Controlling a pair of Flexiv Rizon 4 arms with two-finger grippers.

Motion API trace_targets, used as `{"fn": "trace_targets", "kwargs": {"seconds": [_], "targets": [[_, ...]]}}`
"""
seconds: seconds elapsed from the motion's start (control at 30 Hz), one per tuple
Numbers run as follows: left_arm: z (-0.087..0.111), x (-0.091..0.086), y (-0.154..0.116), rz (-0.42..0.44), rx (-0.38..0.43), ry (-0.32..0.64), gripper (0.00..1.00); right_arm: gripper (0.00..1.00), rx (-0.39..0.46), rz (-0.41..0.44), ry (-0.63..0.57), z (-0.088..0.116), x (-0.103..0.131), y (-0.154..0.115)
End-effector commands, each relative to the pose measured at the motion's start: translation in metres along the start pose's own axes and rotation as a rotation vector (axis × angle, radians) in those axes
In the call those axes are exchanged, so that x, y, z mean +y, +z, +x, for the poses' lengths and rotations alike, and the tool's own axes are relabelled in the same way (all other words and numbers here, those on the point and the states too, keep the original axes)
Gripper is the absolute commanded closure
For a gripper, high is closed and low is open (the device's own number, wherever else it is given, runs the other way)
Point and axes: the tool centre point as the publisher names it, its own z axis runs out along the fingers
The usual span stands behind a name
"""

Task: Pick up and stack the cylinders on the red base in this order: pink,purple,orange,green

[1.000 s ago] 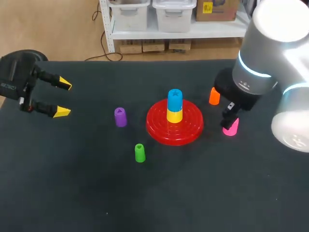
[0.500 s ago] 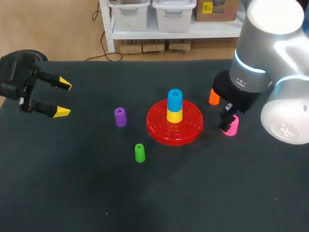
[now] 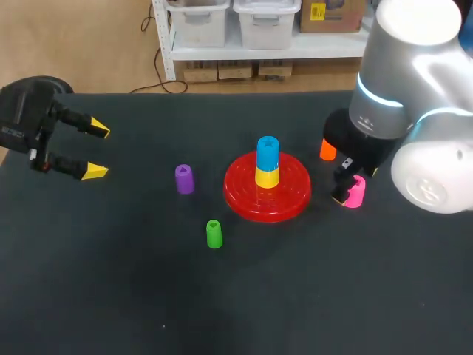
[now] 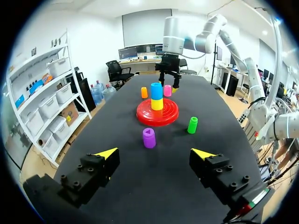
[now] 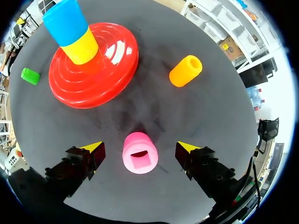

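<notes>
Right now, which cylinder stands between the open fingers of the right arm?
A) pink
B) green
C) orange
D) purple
A: in the right wrist view the pink cylinder stands between the right arm's fingers, with a gap on each side.

Right arm (image 3: 414, 96): rounded silver-white housings, a pale-blue lit ring noted at one joint, black wrist below. Left end effector (image 4: 155, 152): black body, two black finger blocks studded with screws, capped by yellow wedge tips.

Black table (image 3: 111, 296): red base (image 3: 284, 194), four loose cylinders (image 3: 184, 179) (image 3: 213, 234) (image 3: 327, 148) (image 3: 356, 192)
</notes>
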Motion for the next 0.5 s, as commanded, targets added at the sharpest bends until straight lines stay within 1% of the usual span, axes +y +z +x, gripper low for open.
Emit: {"fn": "trace_targets", "kwargs": {"seconds": [0.03, 0.2, 0.23, 0.3, 0.33, 0.5], "targets": [[0.0012, -0.0001, 0.0001, -0.002, -0.003, 0.003, 0.00, 0.00, 0.007, -0.005, -0.001, -0.0014, -0.0001, -0.0015], [0.0012, -0.0001, 0.0001, -0.002, -0.003, 0.003, 0.00, 0.00, 0.008, -0.006, 0.006, 0.0002, -0.0004, -0.0013], [0.0012, -0.0001, 0.0001, -0.002, -0.003, 0.003, 0.00, 0.21, 0.007, -0.002, 0.003, 0.0006, -0.0003, -0.0014], [0.0012, -0.0001, 0.0001, -0.002, -0.003, 0.003, 0.00, 0.86, 0.007, -0.001, -0.004, 0.0014, 0.0001, -0.0012], [0.0012, -0.0001, 0.0001, -0.002, -0.003, 0.003, 0.00, 1.00, 0.007, -0.001, -0.005, 0.0016, 0.0002, -0.0012], [0.0012, -0.0001, 0.0001, -0.002, -0.003, 0.003, 0.00, 1.00, 0.012, -0.002, -0.005, 0.0035, 0.0011, 0.0016]]}}
